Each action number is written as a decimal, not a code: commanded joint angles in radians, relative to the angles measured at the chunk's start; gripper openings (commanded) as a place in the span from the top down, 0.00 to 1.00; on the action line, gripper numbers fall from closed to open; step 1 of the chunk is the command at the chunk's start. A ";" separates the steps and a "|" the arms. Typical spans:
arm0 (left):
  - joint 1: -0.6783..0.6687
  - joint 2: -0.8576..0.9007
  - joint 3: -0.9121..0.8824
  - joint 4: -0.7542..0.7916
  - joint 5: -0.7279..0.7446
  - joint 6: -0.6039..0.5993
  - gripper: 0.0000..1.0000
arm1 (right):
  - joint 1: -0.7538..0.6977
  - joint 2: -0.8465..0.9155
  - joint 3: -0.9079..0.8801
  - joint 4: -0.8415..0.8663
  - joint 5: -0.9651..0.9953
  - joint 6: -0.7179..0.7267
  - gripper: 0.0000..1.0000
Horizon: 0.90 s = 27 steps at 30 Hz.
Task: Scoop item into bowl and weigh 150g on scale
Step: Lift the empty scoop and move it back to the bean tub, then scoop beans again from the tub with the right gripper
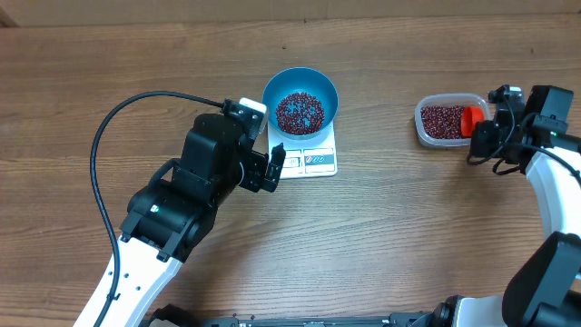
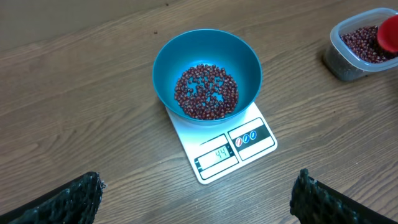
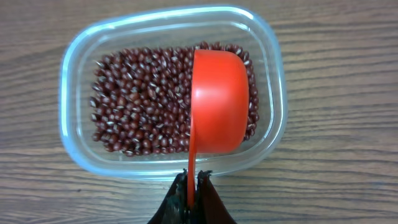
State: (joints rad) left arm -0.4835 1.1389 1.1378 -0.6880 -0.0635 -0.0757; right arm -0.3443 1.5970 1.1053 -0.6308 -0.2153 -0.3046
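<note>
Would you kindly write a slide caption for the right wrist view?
Right gripper grips a red scoop by its handle over the clear tub of beans.

A round, deep blue bowl (image 2: 249, 68) stands upright on a small flat white kitchen scale (image 2: 227, 149) showing 44; small dark red-brown beans (image 2: 206, 92) lie in a shallow layer across its bottom.

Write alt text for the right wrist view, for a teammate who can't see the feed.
The right gripper is shut on the handle of an orange-red scoop, whose cup sits over the beans in a clear tub, its smooth outside facing the camera. The tub stands on a wooden table.
</note>
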 commanded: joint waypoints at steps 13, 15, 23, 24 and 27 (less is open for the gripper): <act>0.005 -0.013 0.002 0.000 0.009 -0.007 0.00 | 0.109 0.134 0.006 0.042 0.016 -0.011 0.96; 0.005 -0.013 0.002 0.000 0.009 -0.007 0.00 | 0.135 0.134 0.006 0.047 0.012 -0.011 0.96; 0.005 -0.013 0.002 0.000 0.009 -0.007 0.00 | 0.141 0.134 0.006 0.048 -0.121 -0.010 0.96; 0.005 -0.013 0.002 0.000 0.009 -0.007 0.00 | 0.139 0.134 0.006 0.046 -0.138 -0.010 0.96; 0.005 -0.013 0.002 0.000 0.009 -0.007 0.00 | 0.139 0.134 0.006 0.045 -0.146 0.008 0.96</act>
State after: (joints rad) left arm -0.4835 1.1389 1.1378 -0.6884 -0.0635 -0.0757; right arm -0.2161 1.7126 1.1080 -0.5755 -0.2596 -0.3138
